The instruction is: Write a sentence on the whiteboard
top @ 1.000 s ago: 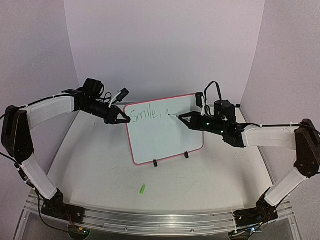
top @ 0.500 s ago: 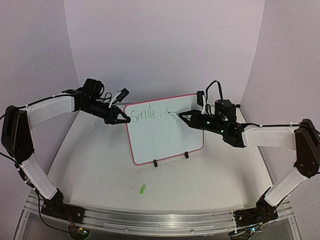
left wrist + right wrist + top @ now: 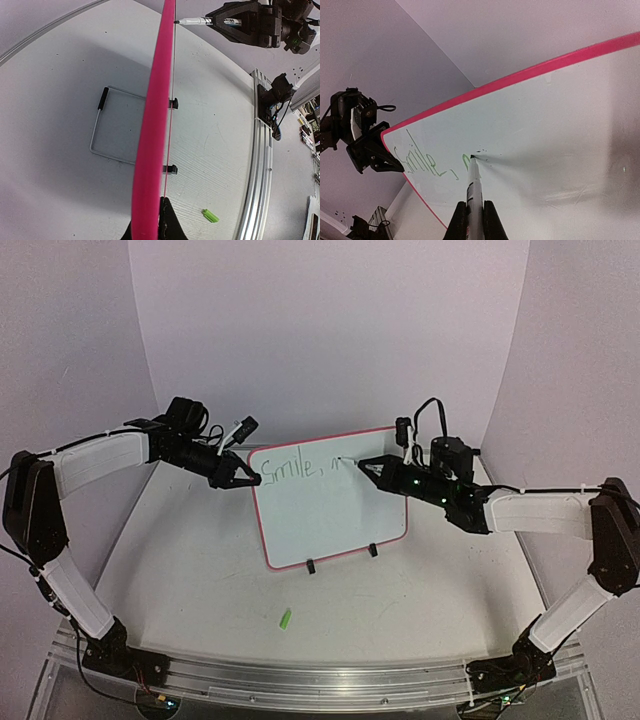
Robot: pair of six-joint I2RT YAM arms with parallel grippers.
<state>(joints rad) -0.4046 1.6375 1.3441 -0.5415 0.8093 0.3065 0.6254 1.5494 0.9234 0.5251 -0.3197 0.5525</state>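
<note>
The whiteboard [image 3: 330,515] stands tilted on the table, its pink rim [image 3: 152,125] seen edge-on in the left wrist view. My left gripper [image 3: 245,480] [image 3: 150,220] is shut on the board's upper left corner. Green writing, the sentence [image 3: 290,470] [image 3: 420,160], reads "Smile," followed by a started letter. My right gripper [image 3: 372,468] [image 3: 475,205] is shut on a white marker [image 3: 473,185] [image 3: 192,21]. The marker's tip touches the board just right of that last stroke.
A green marker cap [image 3: 285,619] [image 3: 210,215] lies on the table in front of the board. Two black clip feet [image 3: 311,566] hold the board's lower edge and a wire stand [image 3: 107,125] lies behind it. An aluminium rail [image 3: 320,675] runs along the near edge.
The right gripper has carried the marker tip a little up and to the right along the top line, adding a green stroke after the comma. The left arm and board have not moved.
</note>
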